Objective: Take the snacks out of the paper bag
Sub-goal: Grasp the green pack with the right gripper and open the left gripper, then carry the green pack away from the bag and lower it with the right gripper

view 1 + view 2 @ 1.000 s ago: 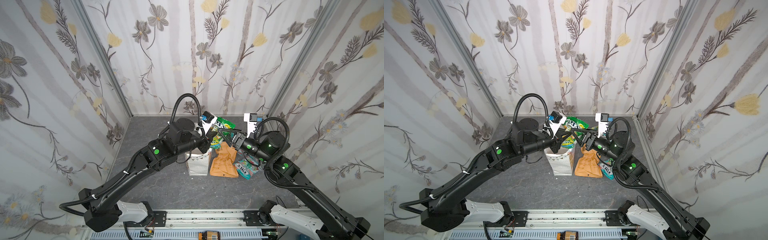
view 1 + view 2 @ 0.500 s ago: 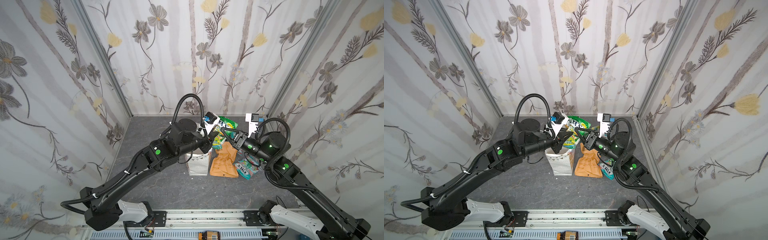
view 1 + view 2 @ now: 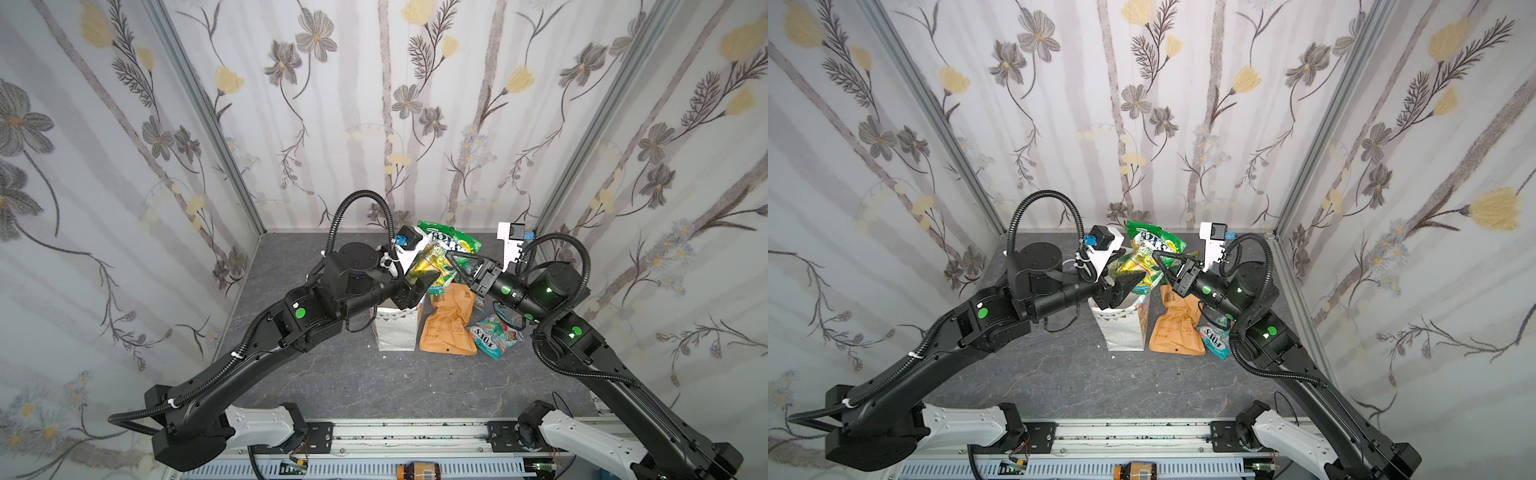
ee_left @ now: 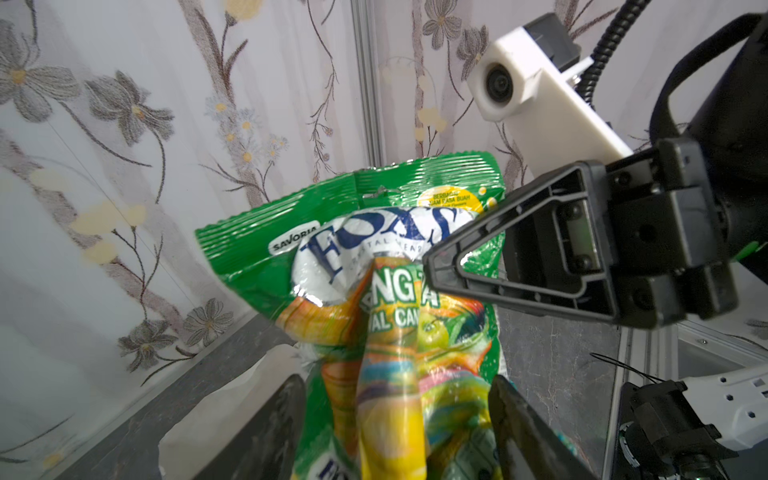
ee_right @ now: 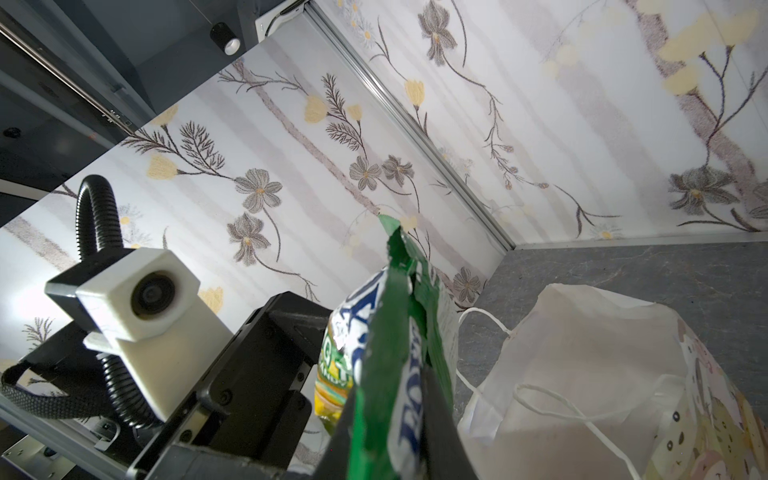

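Observation:
The white paper bag [image 3: 397, 328] [image 3: 1121, 328] stands upright mid-table. Above its mouth my right gripper [image 3: 451, 259] [image 5: 390, 432] is shut on a green FOX'S packet [image 3: 453, 241] [image 4: 374, 216] [image 5: 395, 332]. A yellow-green packet [image 3: 428, 266] [image 4: 395, 374] hangs against it, between the spread jaws of my open left gripper [image 3: 419, 286] [image 4: 399, 415]. I cannot tell whether the right jaws pinch that packet too. An orange pouch [image 3: 449, 328] and a teal FOX'S packet [image 3: 494, 336] lie on the table right of the bag.
The bag's cord handles [image 5: 540, 399] droop over its open mouth. Flowered walls enclose the grey table [image 3: 332, 382] on three sides. Both arms meet over the bag, near the back wall.
The left gripper has opened around the packets. The right gripper has closed on the green FOX'S packet. Both arms stayed over the bag.

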`<move>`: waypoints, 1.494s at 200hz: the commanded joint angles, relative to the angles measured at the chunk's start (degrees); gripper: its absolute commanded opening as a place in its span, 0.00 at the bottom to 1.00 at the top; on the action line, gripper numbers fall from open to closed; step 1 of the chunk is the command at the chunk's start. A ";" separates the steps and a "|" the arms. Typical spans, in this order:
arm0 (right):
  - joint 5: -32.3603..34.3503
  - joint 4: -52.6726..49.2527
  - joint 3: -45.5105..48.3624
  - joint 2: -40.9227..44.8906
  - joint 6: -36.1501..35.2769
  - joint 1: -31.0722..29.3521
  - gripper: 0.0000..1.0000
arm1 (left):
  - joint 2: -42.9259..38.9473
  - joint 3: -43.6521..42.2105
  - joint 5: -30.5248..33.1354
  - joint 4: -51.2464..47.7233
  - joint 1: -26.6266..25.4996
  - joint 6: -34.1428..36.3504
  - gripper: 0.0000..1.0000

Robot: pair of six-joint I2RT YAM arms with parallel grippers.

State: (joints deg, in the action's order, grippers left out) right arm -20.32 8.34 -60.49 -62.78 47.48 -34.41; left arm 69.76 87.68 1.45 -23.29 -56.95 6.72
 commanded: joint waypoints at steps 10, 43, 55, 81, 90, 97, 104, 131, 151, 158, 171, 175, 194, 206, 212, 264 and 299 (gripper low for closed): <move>-1.23 3.88 -1.46 -0.43 1.25 3.99 0.00 | -1.99 -1.31 2.35 2.75 0.09 1.45 0.84; -2.91 3.83 -1.15 -0.71 1.77 11.51 0.00 | -4.12 -3.04 3.64 2.26 -0.01 2.51 0.96; -4.01 3.92 -0.69 -1.02 2.20 14.81 0.00 | -5.07 -3.99 3.73 2.32 0.04 2.81 1.00; -6.38 5.89 1.42 -2.13 4.48 21.76 0.00 | -6.85 -7.57 4.08 2.34 0.00 3.49 1.00; -7.15 7.08 2.53 -2.58 5.45 24.13 0.00 | -7.32 -8.49 4.32 2.20 0.04 3.89 1.00; -7.64 8.14 3.43 -2.98 6.40 25.93 0.00 | -7.64 -9.16 4.66 2.23 0.00 4.21 1.00; -8.17 9.37 4.51 -3.47 7.39 27.67 0.00 | -7.87 -9.65 5.06 2.21 -0.05 4.54 1.00; -9.85 13.89 8.25 -6.01 9.93 34.05 0.00 | -8.55 -11.35 5.83 2.37 0.00 5.73 1.00; -10.76 16.21 10.56 -8.89 10.45 38.34 0.00 | -8.97 -12.41 6.01 2.54 0.04 6.48 1.00; -11.10 16.60 11.17 -10.21 10.50 39.83 0.00 | -9.09 -12.74 6.10 2.59 0.02 6.62 1.00; -12.47 17.80 12.15 -13.00 11.16 42.40 0.00 | -9.11 -13.30 6.18 2.72 0.00 6.74 1.00; -13.20 18.45 12.48 -14.03 11.41 43.36 0.00 | -9.11 -13.39 6.19 2.72 0.00 6.80 1.00; -14.83 21.90 13.62 -19.00 12.91 46.07 0.00 | -9.02 -13.84 6.20 3.02 0.00 6.73 1.00; -15.96 25.56 14.22 -22.62 14.23 47.41 0.00 | -8.94 -14.10 5.82 3.38 -0.05 6.64 1.00; -16.59 26.40 14.24 -24.46 14.91 48.02 0.00 | -8.94 -14.19 5.38 3.45 -0.09 6.72 1.00; -18.92 31.21 11.00 -40.32 15.05 50.15 0.00 | -8.85 -14.29 3.56 4.57 0.00 7.77 1.00; -17.24 32.83 9.89 -47.08 15.09 50.45 0.00 | -8.25 -13.67 4.17 4.31 0.00 8.39 1.00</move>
State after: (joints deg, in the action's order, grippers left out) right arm -37.47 34.37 -49.50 -106.63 61.47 15.97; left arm 61.12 73.49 5.72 -21.26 -56.95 13.96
